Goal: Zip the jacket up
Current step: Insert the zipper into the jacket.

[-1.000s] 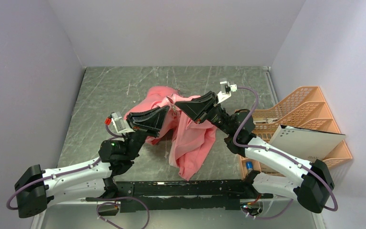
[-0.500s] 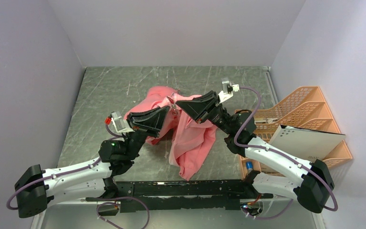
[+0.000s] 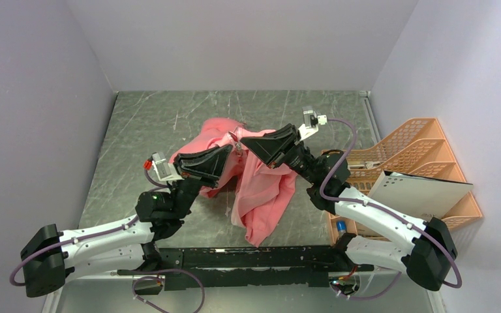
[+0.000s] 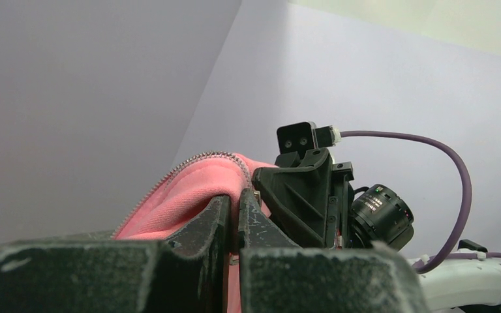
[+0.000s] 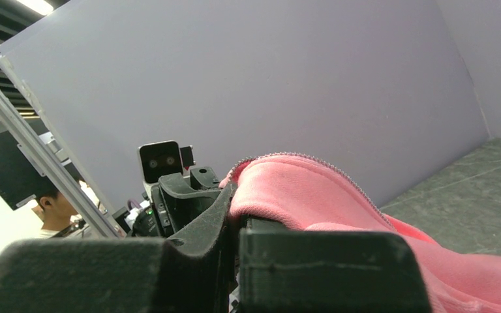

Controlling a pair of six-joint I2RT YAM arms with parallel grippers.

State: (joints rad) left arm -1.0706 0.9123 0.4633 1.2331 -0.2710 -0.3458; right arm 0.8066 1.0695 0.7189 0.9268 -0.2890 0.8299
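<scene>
Your jacket point(image 3: 254, 189) sits around the middle of the table point(image 3: 143, 124). It is pinched up off the surface at its top, and the rest hangs in a crumpled fold toward the near edge, with a smaller bunch lying toward the far edge. In both wrist views you can see a bare row of zipper teeth point(image 4: 169, 176) running along a rolled edge of fabric, with no second row meshed into it. I can't make out the pull anywhere. So I'd judge that nothing is zipped yet. You are at the stage of bringing the two front edges together, and seating the ends and running the pull all the way up are left to do.

Your left gripper point(image 3: 230, 155) is pinched tight on one edge of the jacket. Your right gripper point(image 3: 243, 141) is clamped the same way on fabric just beside it. The two tips nearly meet above the middle of the table.

An orange file rack point(image 3: 424, 150) holding a white folder point(image 3: 421, 192) stands off the right edge, well apart from the work.

Against the earlier frames almost nothing differs. The right wrist has barely moved, while the left arm and the hang of the jacket look the same.
</scene>
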